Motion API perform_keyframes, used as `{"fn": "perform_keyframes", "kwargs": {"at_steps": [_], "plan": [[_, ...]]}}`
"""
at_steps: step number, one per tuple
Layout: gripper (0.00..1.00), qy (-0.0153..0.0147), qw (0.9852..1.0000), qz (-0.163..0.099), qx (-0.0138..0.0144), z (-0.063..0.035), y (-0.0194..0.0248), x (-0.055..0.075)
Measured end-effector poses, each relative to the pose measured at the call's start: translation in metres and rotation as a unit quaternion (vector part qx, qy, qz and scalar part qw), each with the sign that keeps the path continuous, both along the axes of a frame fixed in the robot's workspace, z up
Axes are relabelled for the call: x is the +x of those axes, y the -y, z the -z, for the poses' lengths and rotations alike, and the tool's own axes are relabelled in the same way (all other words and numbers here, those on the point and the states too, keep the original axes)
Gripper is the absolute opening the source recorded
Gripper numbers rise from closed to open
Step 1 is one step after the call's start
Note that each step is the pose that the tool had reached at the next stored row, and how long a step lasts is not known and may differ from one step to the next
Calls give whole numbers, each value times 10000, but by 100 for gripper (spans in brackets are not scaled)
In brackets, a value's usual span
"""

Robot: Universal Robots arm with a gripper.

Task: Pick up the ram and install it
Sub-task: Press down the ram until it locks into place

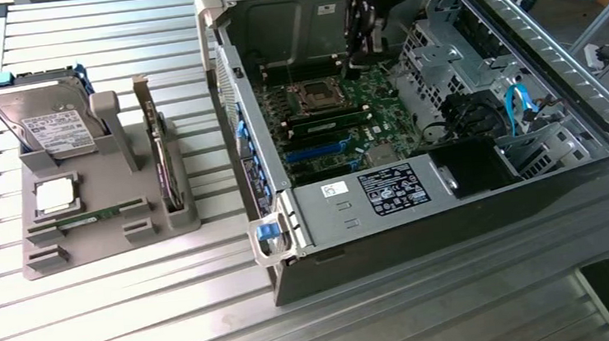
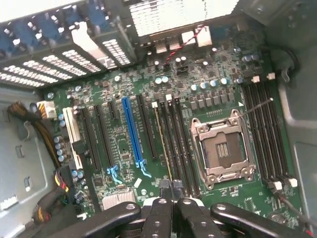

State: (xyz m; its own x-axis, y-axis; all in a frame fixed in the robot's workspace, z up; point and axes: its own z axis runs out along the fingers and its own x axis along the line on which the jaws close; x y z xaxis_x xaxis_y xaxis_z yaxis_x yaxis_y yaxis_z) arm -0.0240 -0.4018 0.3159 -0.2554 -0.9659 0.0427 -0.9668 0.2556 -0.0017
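Observation:
The ram is a thin green stick standing on edge in a motherboard slot beside the empty CPU socket. In the exterior view the ram lies among the black slots inside the open computer case. My gripper is shut, its two fingertips pressed together right over one end of the stick. I cannot tell whether they touch it. Seen from the exterior view, the gripper reaches down into the case above the motherboard, near the socket.
On the exterior view's left, a grey holder carries a silver hard drive, an upright expansion card, a square chip and a green strip. Inside the case are a blue slot, a silver power supply and cables.

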Motion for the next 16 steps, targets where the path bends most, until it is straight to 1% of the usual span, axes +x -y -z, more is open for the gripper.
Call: {"fn": "perform_keyframes", "kwargs": {"at_steps": [2,3,4,6,8,11,13,16], "plan": [[11,0,9998,193,0,1,0,0],[11,0,9994,351,0,1,0,0],[11,0,9984,558,0,2,0,0],[11,0,9974,720,0,2,0,0],[11,0,9957,926,1,3,0,0],[11,0,9924,1227,1,4,0,0],[11,0,9904,1379,0,4,0,0],[11,0,9858,1681,0,5,0,0]]}}
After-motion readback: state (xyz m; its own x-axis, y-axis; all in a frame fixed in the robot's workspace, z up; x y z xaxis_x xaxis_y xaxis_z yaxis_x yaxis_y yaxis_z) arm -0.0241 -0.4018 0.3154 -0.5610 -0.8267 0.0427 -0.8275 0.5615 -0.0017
